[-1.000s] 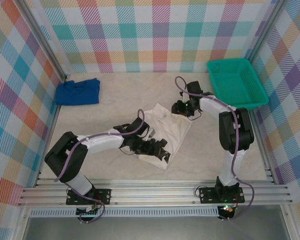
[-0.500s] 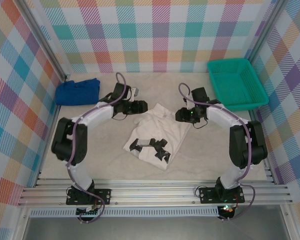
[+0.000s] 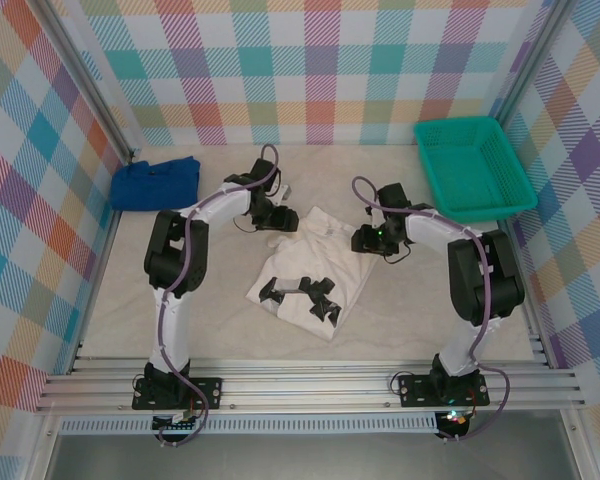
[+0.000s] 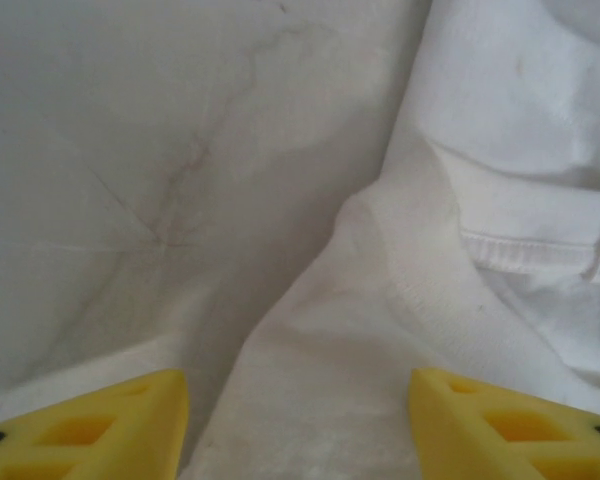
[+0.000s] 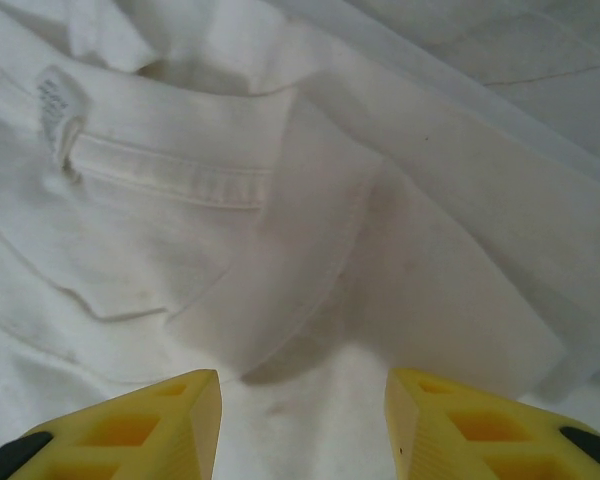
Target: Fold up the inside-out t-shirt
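Observation:
The inside-out t-shirt [image 3: 320, 255] lies crumpled in the middle of the table, white, with dark marks on its near part. My left gripper [image 3: 278, 222] sits low over its far left corner. In the left wrist view the left gripper [image 4: 298, 430] is open, its yellow fingertips [image 4: 110, 430] wide apart, with a fold of the shirt [image 4: 480, 150] lying between them. My right gripper [image 3: 365, 240] is at the shirt's far right edge. The right wrist view has the right gripper [image 5: 305, 430] open over a hemmed edge of the shirt [image 5: 180, 230].
A blue cloth [image 3: 156, 184] lies folded at the far left by the wall. A green basket [image 3: 472, 165] stands at the far right. Plaid walls close in three sides, and metal rails [image 3: 300, 385] run along the near edge.
My left arm has swung from the shirt's near part to its far left corner, and its jaws have narrowed a little. The right gripper has shifted slightly over the shirt's right edge.

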### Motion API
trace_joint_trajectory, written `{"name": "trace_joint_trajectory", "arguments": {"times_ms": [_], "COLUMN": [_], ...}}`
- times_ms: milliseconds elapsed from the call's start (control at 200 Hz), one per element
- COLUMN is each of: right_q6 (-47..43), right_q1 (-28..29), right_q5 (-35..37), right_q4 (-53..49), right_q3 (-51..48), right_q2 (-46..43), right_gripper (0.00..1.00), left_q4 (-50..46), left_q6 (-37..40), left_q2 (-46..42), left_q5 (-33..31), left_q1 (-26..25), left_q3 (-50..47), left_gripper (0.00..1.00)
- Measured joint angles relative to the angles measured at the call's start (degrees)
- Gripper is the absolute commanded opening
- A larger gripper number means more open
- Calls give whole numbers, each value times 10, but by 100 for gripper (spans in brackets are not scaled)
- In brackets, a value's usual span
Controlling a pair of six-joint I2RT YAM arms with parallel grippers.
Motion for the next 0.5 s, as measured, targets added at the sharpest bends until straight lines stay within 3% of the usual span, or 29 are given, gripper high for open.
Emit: {"name": "trace_joint_trajectory", "arguments": {"times_ms": [175, 370, 500], "right_q6": [0, 0, 0], "right_q1": [0, 0, 0], "right_q5": [4, 4, 5], "right_q4": [5, 6, 6], "right_q3": [6, 6, 6], "right_q2": [4, 4, 4], "right_gripper": [47, 47, 47], "left_q4": [-11, -15, 2], "left_q6": [0, 0, 2], "left_q2": [14, 17, 14], "left_q5": [49, 64, 80], "left_q1": [0, 0, 0], "left_q3": [14, 41, 48], "left_gripper": [20, 5, 3]}}
